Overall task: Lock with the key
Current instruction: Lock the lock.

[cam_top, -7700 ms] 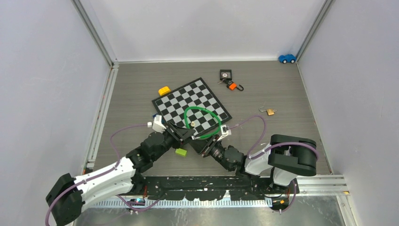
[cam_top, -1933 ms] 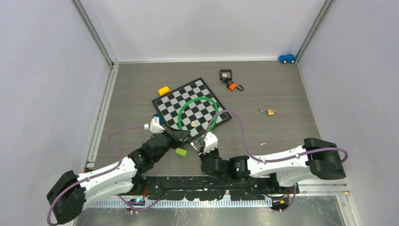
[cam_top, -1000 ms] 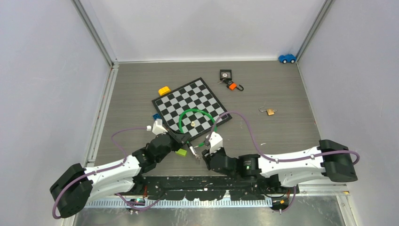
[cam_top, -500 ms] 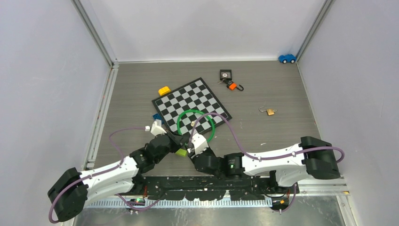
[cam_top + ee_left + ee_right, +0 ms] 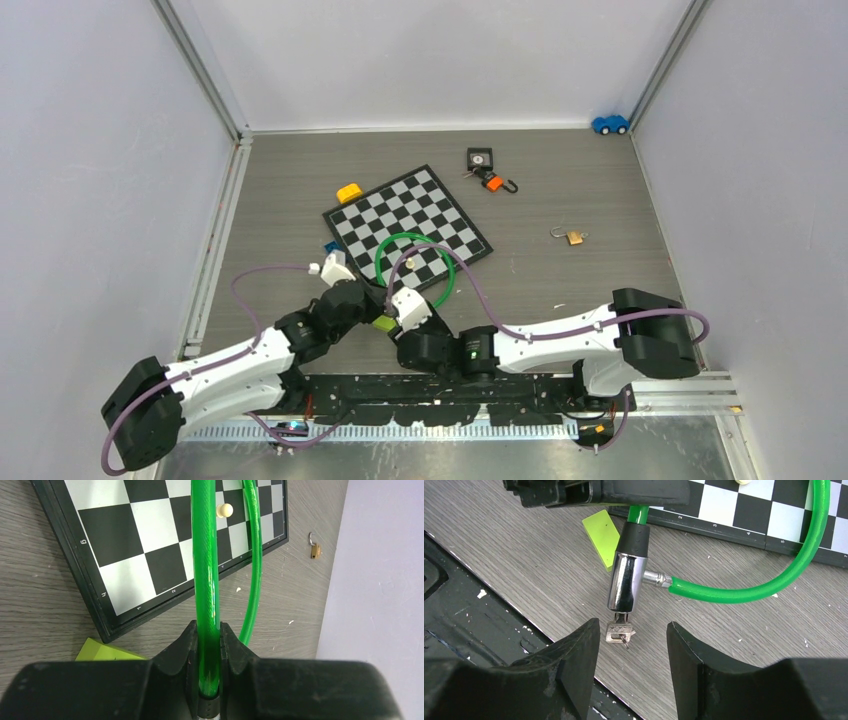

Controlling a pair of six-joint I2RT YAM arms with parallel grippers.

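Observation:
A green cable lock [image 5: 380,258] loops over the chessboard. My left gripper [image 5: 206,630] is shut on the green cable [image 5: 204,570] just above its black collar; in the top view the left gripper [image 5: 372,298] sits at the board's near edge. The silver lock cylinder [image 5: 626,582] hangs below that collar, with the cable's other end plugged into its side. A small silver key [image 5: 619,631] sticks out of the cylinder's lower end. My right gripper [image 5: 634,625] is open, its jaws standing on either side of the key without touching it.
The chessboard [image 5: 400,200] carries a pale pawn [image 5: 224,511]. A lime block [image 5: 603,530] lies beside the cylinder. A yellow block [image 5: 348,192], an orange carabiner [image 5: 493,182], a brass padlock [image 5: 573,237] and a blue toy car [image 5: 609,124] lie farther off. The black base rail [image 5: 454,630] is close below.
My right arm has turned and come down, bringing its open gripper up against the left gripper at the lock. The left gripper has closed on the cable; the loop has shifted slightly.

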